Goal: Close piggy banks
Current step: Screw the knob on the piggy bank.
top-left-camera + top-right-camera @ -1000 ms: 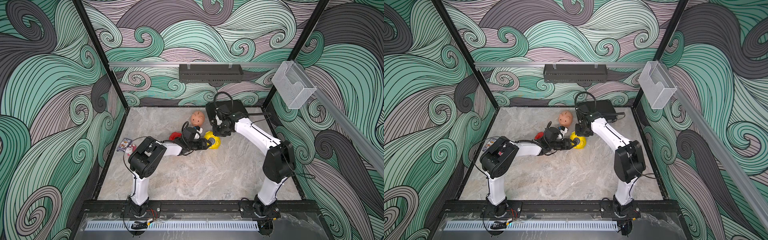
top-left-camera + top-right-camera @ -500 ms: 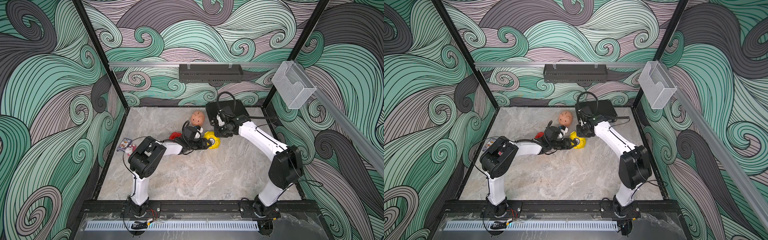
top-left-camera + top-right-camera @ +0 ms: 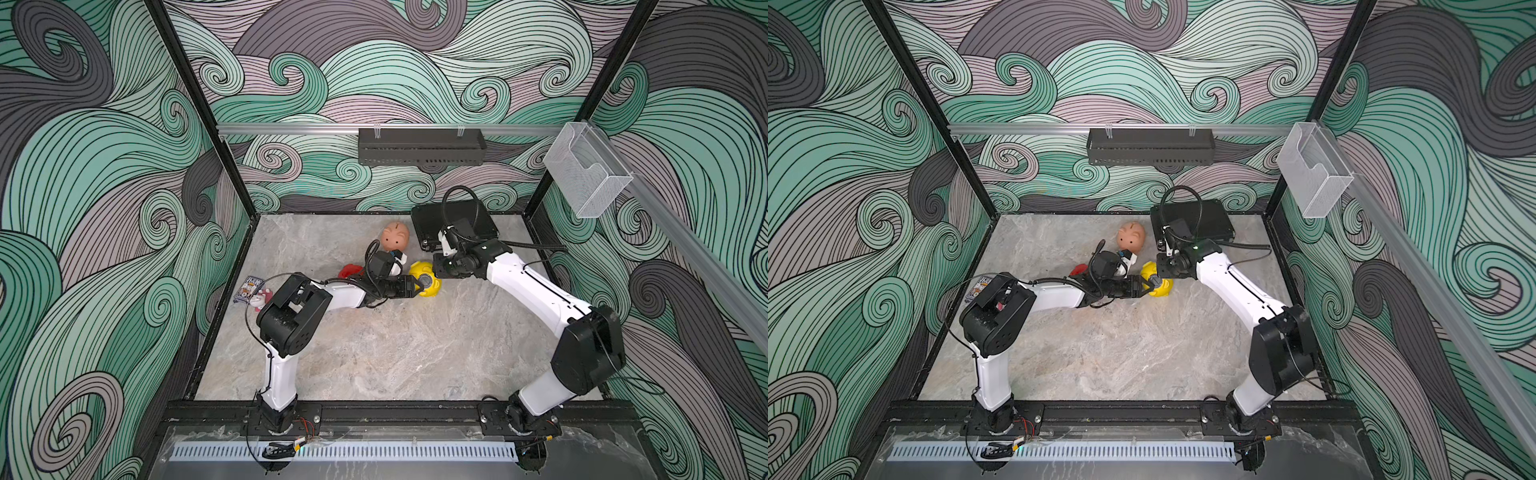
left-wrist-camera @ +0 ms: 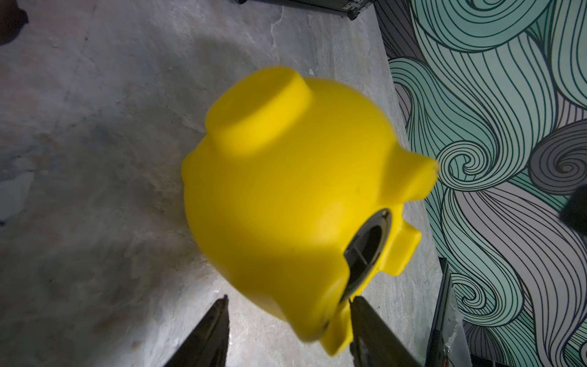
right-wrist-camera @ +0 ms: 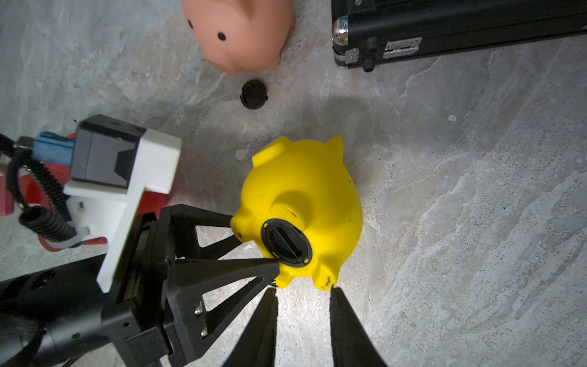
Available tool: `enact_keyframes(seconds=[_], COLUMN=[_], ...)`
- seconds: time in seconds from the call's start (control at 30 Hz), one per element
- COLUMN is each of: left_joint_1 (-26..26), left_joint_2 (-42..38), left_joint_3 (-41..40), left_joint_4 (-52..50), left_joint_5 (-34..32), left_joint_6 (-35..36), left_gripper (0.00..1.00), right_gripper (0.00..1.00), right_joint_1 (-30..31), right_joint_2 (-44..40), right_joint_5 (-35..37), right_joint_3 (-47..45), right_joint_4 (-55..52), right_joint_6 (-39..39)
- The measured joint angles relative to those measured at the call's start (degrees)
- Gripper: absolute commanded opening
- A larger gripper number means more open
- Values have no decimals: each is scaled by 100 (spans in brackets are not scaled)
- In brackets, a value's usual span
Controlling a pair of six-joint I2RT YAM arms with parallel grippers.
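Two grippers crowd the yellow piggy bank [image 5: 301, 203] at frame centre — left gripper [image 5: 254, 238] clamps its legs, plugged belly hole up, while right gripper [image 5: 303, 290] stands just beside — jaws apart, empty.

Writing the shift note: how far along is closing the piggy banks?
Done, apparently: yellow pig has a black plug seated in its belly hole. In hand: left gripper holds that pig; right gripper is open beside it. Left: loose plug by the peach pig; red pig mostly hidden.
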Motion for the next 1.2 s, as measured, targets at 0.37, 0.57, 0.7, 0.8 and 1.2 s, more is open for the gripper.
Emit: enact_keyframes(seconds=[0.37, 0.57, 0.7, 0.8, 1.2], left_joint_1=[7, 7, 7, 7, 11], left_joint_2=[0, 0, 0, 0, 0], left_joint_3=[83, 92, 92, 153, 557], left_joint_4=[-76, -116, -142, -192, -393], left_joint_5=[0, 0, 0, 0, -2], left_joint_6=[15, 20, 24, 24, 170], left_gripper=[61, 61, 62, 63, 64], right_gripper=[36, 37, 38, 38, 38], right_joint_1=[0, 0, 0, 0, 0], right_joint_2=[-459, -533, -710, -826, -866], right_joint_5=[48, 48, 48, 48, 37], right_joint_3=[-557, -695, -874, -942, -957], right_joint_4=[595, 719, 789, 815, 844], right_joint_6=[-68, -83, -85, -92, -107])
